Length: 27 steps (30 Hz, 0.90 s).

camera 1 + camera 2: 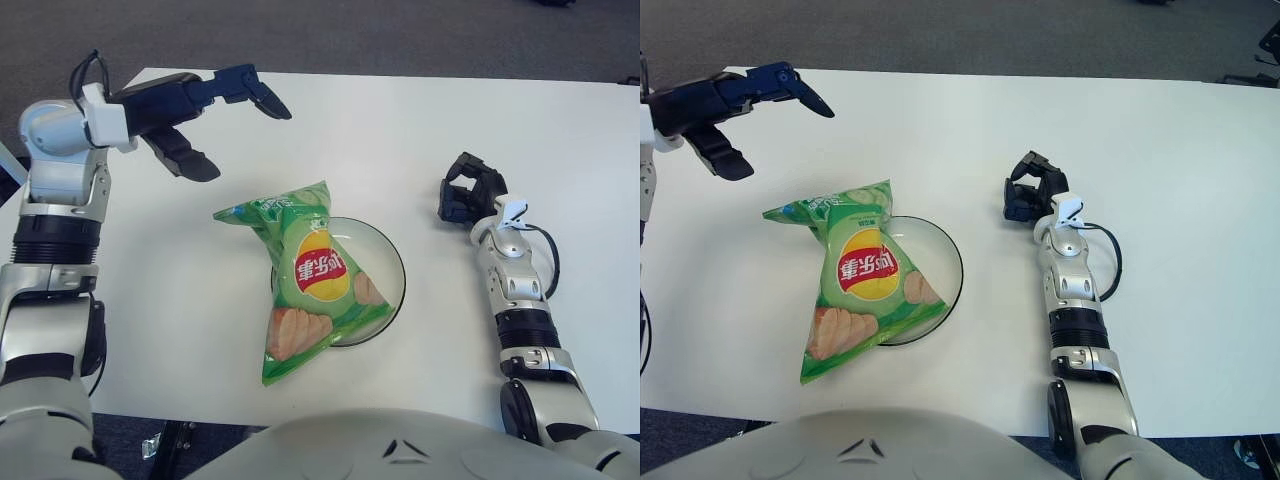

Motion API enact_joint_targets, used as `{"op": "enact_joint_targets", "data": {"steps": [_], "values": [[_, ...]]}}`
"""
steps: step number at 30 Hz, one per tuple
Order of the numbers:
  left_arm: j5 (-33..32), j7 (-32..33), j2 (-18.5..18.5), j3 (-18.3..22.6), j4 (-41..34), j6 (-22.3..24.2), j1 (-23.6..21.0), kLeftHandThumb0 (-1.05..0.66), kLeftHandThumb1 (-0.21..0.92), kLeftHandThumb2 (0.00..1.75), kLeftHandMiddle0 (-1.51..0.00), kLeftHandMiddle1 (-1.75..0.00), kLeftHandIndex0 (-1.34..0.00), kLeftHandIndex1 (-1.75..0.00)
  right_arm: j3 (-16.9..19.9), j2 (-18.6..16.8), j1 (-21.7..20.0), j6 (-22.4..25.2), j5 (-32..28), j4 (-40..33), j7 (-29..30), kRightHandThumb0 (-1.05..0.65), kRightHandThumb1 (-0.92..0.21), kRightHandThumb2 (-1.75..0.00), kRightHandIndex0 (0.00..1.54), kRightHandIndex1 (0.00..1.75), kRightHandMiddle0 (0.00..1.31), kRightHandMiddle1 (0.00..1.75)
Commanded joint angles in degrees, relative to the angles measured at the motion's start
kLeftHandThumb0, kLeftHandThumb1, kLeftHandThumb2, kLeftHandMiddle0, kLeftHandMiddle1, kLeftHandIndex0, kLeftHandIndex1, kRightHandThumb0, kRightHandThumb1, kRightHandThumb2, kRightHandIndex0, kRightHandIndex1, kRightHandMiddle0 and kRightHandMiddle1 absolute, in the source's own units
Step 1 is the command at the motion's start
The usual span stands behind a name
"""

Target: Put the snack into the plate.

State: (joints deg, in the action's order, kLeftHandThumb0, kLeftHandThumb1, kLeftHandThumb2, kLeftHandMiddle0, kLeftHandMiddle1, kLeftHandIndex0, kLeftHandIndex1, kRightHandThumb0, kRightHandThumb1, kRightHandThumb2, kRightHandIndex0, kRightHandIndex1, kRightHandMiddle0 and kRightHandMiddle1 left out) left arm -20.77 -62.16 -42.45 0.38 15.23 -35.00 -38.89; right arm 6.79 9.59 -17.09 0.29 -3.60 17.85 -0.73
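Look at the middle of the frame. The snack bag is green, and it lies across the plate, which is a clear glass dish on the white table. The bag is bigger than the plate. Its top corner sticks out past the rim toward the upper left, and its bottom end hangs off toward the lower left, close to the near edge of the table. So the snack looks like it is on the plate now, but not sitting neatly inside.

Your left hand is in the upper left of the frame, up and away from the bag. Its fingers are spread apart and hold nothing. Your right hand is on the right side of the frame, well apart from the plate. Its fingers are curled in and hold nothing too.

I think the job is almost done. Move the left hand away slowly, and lift it up first so you do not bump the top corner of the bag. If you want the bag to sit better, push its low end gently toward the plate. Do not push hard, or the plate may slide.
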Motion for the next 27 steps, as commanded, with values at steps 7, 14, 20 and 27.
{"op": "enact_joint_targets", "data": {"steps": [7,14,20,27], "values": [[1.21,0.54,0.68,0.76,-2.22,1.26,0.87,-0.99,0.92,0.45,-0.16,-1.07,0.00,-1.17,0.20,0.32,4.66,3.38,0.37,3.49,-1.18,-0.51,-0.25,-1.40,1.30,1.75,0.67,1.75],[1.70,0.81,1.04,0.92,-3.21,1.97,1.05,-0.99,0.92,0.45,-0.16,-1.07,0.00,-1.17,0.55,0.58,4.84,3.38,0.28,3.34,-1.62,-0.51,-0.25,-1.40,1.30,1.75,0.67,1.75],[1.97,0.99,1.23,1.01,-3.82,2.43,1.20,-0.99,0.92,0.45,-0.16,-1.07,0.00,-1.17,0.73,0.72,4.93,3.35,0.23,3.32,-1.86,-0.51,-0.25,-1.40,1.30,1.75,0.67,1.75],[2.12,1.03,1.34,1.07,-4.04,2.76,1.11,-0.99,0.92,0.45,-0.16,-1.07,0.00,-1.17,0.86,0.80,4.87,3.45,0.21,3.26,-2.00,-0.51,-0.25,-1.40,1.30,1.75,0.67,1.75]]}}
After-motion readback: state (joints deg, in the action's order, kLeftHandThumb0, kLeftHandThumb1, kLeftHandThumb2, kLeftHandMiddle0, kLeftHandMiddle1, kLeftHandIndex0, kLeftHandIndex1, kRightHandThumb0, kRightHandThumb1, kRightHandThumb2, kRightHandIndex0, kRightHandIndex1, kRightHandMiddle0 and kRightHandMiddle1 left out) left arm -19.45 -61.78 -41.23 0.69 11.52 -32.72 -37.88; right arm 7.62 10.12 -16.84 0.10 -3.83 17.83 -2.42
